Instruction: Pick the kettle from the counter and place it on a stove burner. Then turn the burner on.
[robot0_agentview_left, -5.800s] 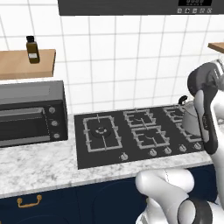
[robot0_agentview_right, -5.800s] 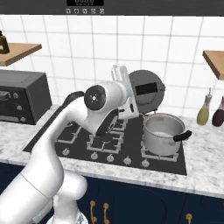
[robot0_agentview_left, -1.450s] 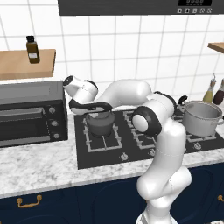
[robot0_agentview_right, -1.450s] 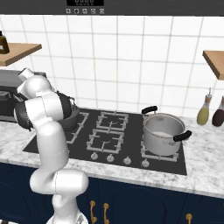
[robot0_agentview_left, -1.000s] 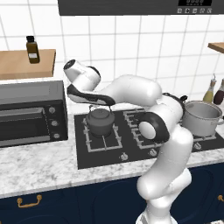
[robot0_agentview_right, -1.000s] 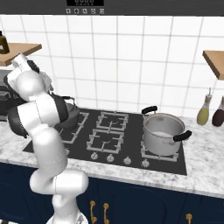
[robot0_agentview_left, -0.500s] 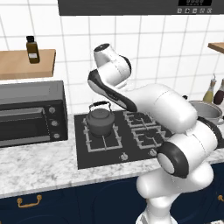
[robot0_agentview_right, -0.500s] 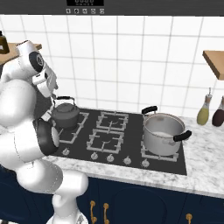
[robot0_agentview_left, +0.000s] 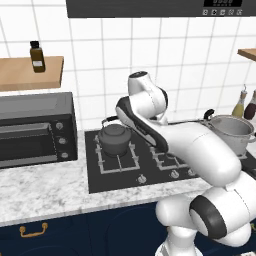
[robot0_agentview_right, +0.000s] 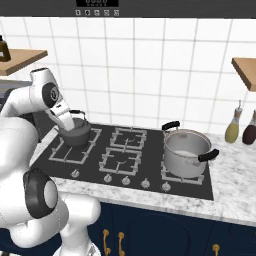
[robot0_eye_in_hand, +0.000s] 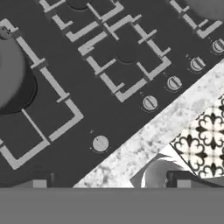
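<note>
On the large left grate of the stove burner (robot0_agentview_left: 118, 154) sat the kettle (robot0_agentview_left: 114, 139), upright, clear of the marble table (robot0_agentview_left: 45, 192). End effector state could not be told: hand view looked down over the knob row (robot0_eye_in_hand: 150, 103), fingertips unclear. Kettle judged rigid, fairly heavy, smooth-sided; best taken by its arched black handle (robot0_agentview_right: 76, 113). Steel pot (robot0_agentview_right: 186, 151) stood well apart.
</note>
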